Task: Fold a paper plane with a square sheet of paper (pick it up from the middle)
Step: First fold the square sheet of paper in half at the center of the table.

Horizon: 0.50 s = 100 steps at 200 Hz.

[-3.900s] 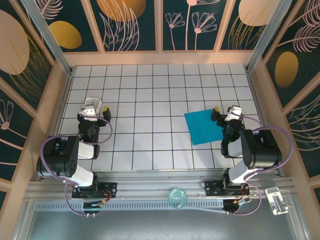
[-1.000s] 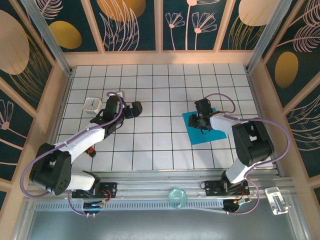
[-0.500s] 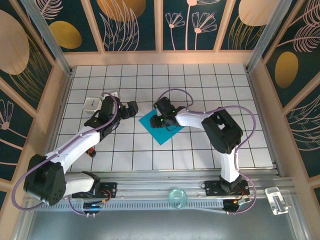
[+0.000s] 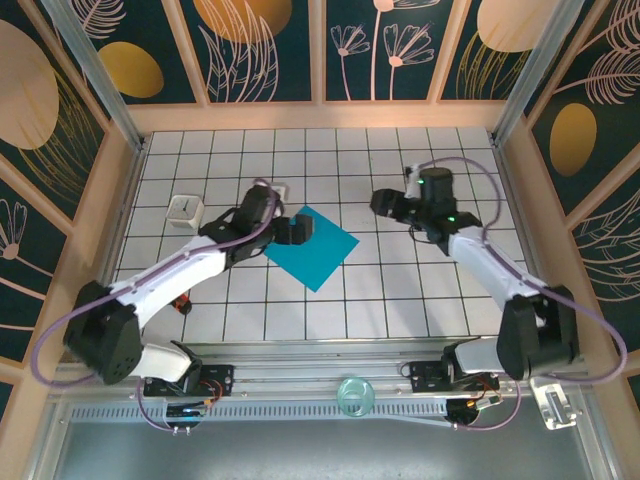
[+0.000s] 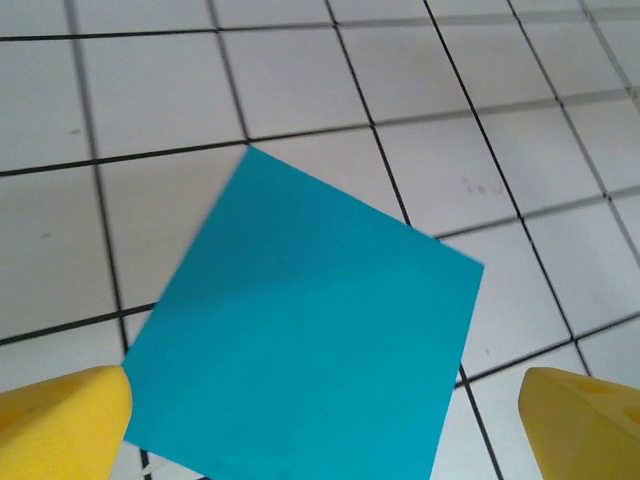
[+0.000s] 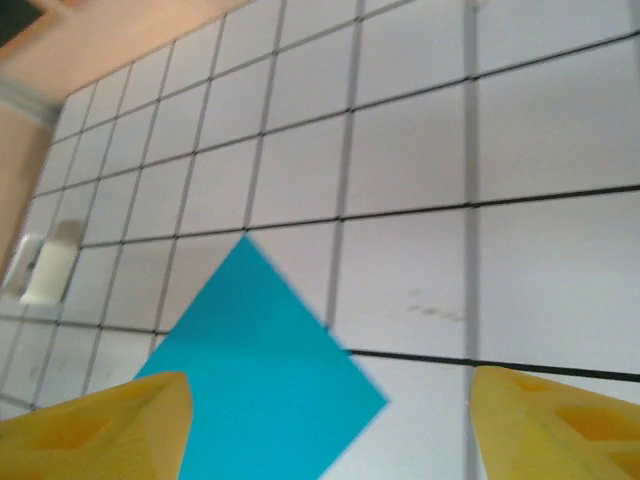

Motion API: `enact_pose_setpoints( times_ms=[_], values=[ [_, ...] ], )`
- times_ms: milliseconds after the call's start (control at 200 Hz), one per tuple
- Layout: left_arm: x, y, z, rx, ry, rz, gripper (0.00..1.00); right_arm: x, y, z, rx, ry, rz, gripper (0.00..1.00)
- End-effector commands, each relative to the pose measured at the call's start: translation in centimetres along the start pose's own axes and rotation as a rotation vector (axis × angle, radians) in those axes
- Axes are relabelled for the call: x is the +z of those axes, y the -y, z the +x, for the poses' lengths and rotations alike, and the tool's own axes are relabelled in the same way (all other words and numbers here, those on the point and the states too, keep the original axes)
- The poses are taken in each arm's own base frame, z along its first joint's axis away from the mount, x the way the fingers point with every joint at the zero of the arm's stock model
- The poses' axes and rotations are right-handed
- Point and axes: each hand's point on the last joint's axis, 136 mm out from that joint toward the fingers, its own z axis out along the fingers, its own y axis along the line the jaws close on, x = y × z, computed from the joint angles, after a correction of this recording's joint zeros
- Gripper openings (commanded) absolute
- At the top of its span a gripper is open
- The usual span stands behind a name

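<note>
- Near the middle of the desk [image 4: 400,290], the square sheet of paper [image 4: 318,250] lies flat on the white grid tiles. It is turned corner-up like a diamond, teal-blue, with no crease visible.
- The sheet overlaps several tiles and all four of its corners are down on the desk.
- The left gripper [image 4: 297,229] sits over the sheet's upper-left edge in the top view. Whether it touches the paper cannot be told from there.
- In the left wrist view the sheet is directly beneath. The yellow left fingers [image 5: 60,420] stand far apart, one at each lower corner, so the gripper is spread wide. There is only paper and tiles between them, and nothing is gripped.
- The right gripper [image 4: 386,204] is to the right of the sheet and a bit farther back. It is apart from the sheet and over bare tiles.
- In the right wrist view the yellow right fingers [image 6: 95,425] are also set wide apart, with nothing held between them. The sheet is ahead and low, and its right corner points into the gap.
- A small white cube [image 4: 185,210] sits well to the left of the sheet, past the left arm, not touching it.
</note>
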Motion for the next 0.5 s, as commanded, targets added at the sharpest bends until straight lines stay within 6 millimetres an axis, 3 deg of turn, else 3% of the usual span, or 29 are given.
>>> enact_pose_setpoints(
  times_ms=[0, 85, 245, 495],
  values=[
    [1.4, 1.7, 2.3, 0.181, -0.149, -0.027, 0.99, -1.8, 4.2, 0.8, 0.008, 0.015, 0.143, 0.80],
    [2.9, 2.7, 4.0, 0.270, -0.265, -0.038, 0.98, -2.9, 5.9, 0.5, 0.033, 0.062, 0.172, 0.86],
    [5.4, 1.4, 6.6, 0.342, -0.437, -0.134, 0.96, -3.1, 7.0, 1.0, 0.061, 0.075, 0.164, 0.93],
    [8.3, -1.4, 7.6, 0.418, -0.568, -0.199, 0.99, -2.9, 7.7, 2.2, 0.064, 0.065, 0.163, 0.94]
  ],
)
